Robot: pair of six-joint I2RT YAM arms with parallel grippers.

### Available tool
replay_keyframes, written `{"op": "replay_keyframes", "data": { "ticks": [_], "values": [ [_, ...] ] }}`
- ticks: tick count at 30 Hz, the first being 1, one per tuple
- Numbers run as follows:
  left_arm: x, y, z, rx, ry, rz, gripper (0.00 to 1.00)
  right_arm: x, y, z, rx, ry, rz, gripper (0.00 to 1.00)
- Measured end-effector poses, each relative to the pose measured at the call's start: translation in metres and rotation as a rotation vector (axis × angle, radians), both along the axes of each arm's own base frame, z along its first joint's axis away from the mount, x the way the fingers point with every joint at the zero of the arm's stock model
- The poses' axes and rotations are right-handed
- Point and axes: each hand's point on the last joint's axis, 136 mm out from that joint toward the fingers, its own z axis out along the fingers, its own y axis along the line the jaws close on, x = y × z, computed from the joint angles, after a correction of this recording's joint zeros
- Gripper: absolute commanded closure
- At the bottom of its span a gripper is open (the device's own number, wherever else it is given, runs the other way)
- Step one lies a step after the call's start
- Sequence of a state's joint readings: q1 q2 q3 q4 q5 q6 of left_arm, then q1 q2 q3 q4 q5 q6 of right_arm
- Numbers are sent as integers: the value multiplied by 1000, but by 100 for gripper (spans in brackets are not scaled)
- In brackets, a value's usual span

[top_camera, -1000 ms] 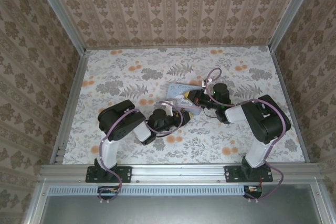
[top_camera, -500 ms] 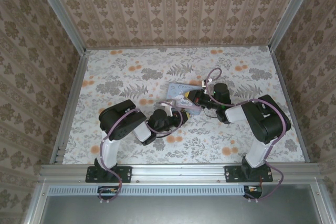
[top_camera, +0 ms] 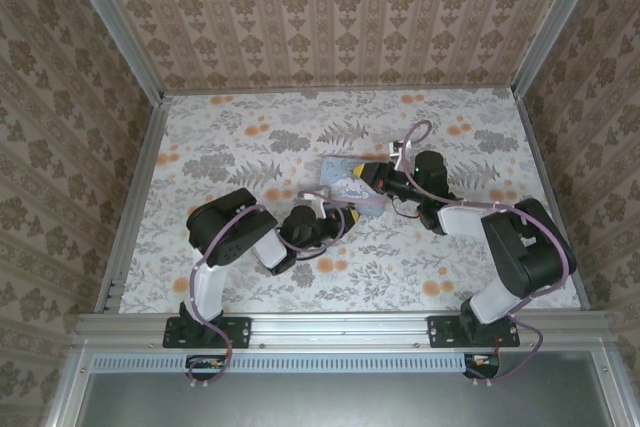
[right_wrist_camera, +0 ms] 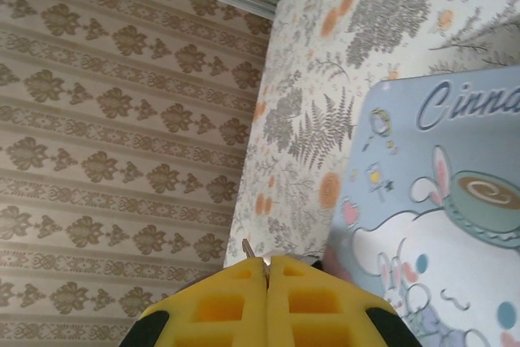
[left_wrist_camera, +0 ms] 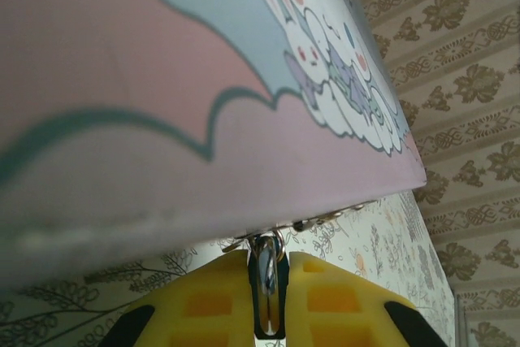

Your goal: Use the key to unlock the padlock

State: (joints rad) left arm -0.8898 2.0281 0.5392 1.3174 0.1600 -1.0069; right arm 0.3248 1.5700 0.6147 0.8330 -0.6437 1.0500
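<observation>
- Tin [top_camera: 342, 169]: pale blue, rectangular, cartoon print on the lid, lying flat on the floral worktop [top_camera: 230, 137]; taken as reference
- Left claw [top_camera: 340, 219]: at the tin's near edge; in the wrist view the yellow pads [left_wrist_camera: 203, 298] are pinched on a small bluish metal piece with a ring
- Padlock [left_wrist_camera: 266, 278]: the pinched piece is judged to be this, just under the tin's pink rim [left_wrist_camera: 162, 160]; too little shows to confirm
- Right claw [top_camera: 366, 173]: over the tin's far right part, angled towards the tin's left
- Right claw pads [right_wrist_camera: 317, 298]: pressed together, a thin metal tip standing out between them
- Key [right_wrist_camera: 248, 248]: that tip, only the end visible, beyond the tin's printed lid [right_wrist_camera: 455, 201]
</observation>
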Motion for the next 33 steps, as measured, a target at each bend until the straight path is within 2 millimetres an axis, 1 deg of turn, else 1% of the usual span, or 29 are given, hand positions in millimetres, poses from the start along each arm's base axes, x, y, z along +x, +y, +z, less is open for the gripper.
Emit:
{"op": "replay_keyframes", "data": {
  "ticks": [4, 7, 11, 16, 19, 21, 24, 26, 33],
  "values": [
    [10, 7, 0, -9, 14, 30, 100, -11, -3, 14, 10, -31, 0, 100],
    [18, 14, 1, -11, 18, 57, 100, -24, -7, 14, 11, -33, 2, 100],
    [28, 27, 1, -8, 22, 92, 100, -48, -9, 2, 1, -7, 10, 100],
    [34, 42, 1, 2, 33, 124, 100, -75, -8, -9, -12, 9, 26, 100],
    [35, 46, 2, -4, 48, 125, 100, -89, -8, -22, -27, 31, 26, 100],
    [35, 46, 3, -14, 64, 116, 100, -98, -8, -33, -44, 54, 22, 100],
    [33, 45, 5, -31, 90, 99, 100, -106, -10, -49, -67, 84, 15, 100],
    [30, 43, 7, -46, 106, 84, 100, -108, -12, -55, -76, 96, 4, 100],
    [25, 35, 17, -106, 168, 44, 100, -103, -15, -67, -97, 115, -30, 100]
  ]
}}
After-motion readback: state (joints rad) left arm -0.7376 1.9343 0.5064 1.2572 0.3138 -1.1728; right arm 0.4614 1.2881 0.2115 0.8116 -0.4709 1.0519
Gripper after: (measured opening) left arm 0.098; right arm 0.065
